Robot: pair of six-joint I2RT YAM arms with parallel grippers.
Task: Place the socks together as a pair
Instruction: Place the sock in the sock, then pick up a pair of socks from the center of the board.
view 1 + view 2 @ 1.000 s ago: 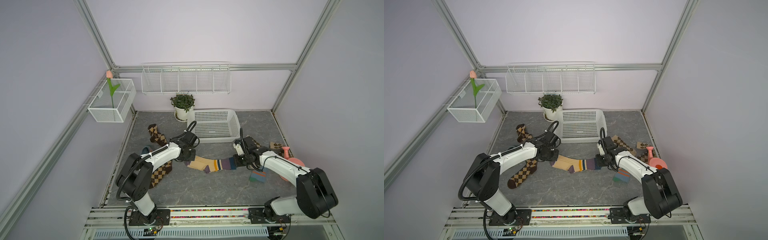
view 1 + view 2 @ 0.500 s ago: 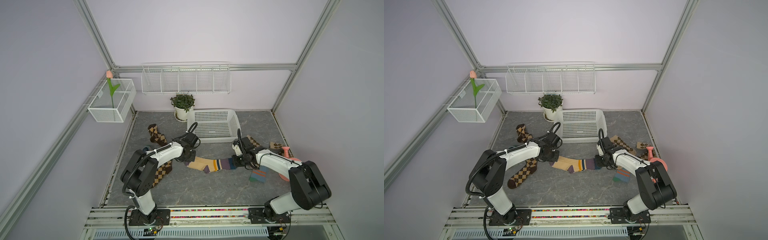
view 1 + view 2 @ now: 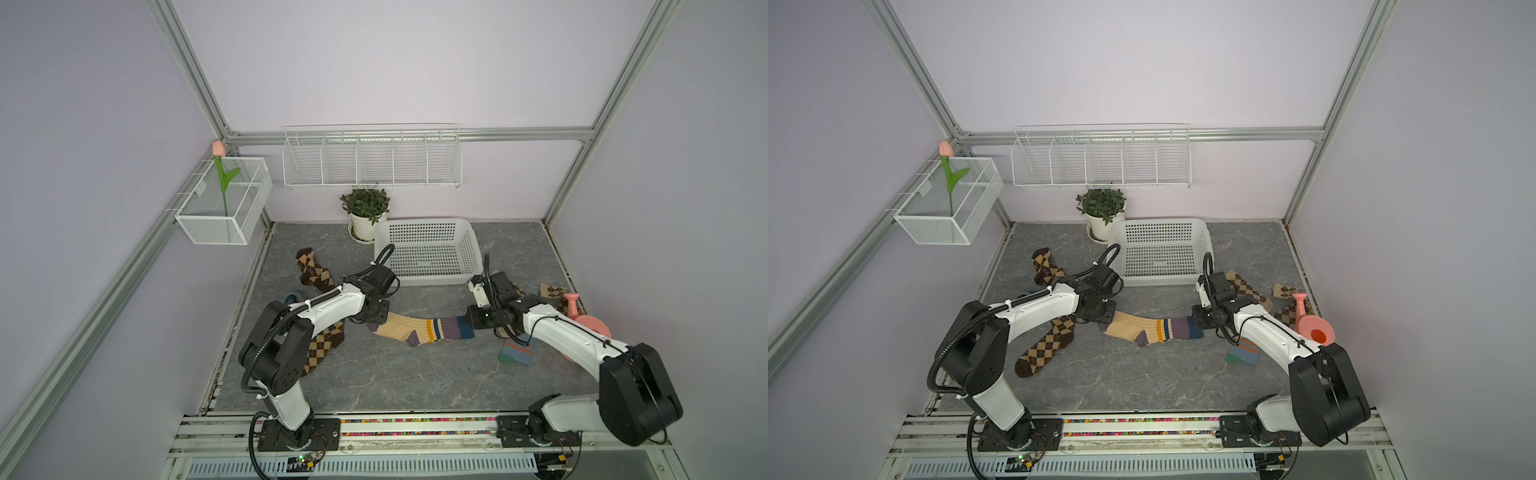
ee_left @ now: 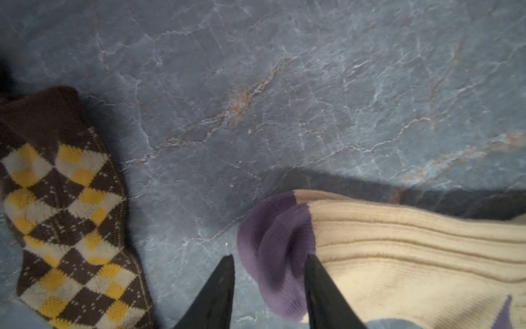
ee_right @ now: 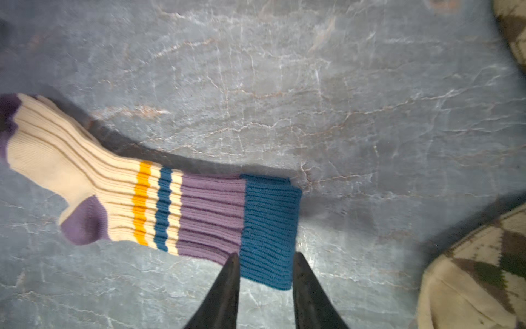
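Straddling cream ribbed socks mid-worktop with left end effector released at purple toes, right end effector released at blue cuff, seemingly leaving the pair stacked flat.

2 overviews; 2 wrist close-ups, same sock

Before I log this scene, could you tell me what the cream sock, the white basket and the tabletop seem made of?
Cream sock: soft matte knit yarn; ribs and stitch loops show.
White basket: probably moulded plastic, smooth, with a regular grid of holes.
Tabletop: grey, marble-look, pale and rusty veins; real stone or printed sheet, I cannot tell.
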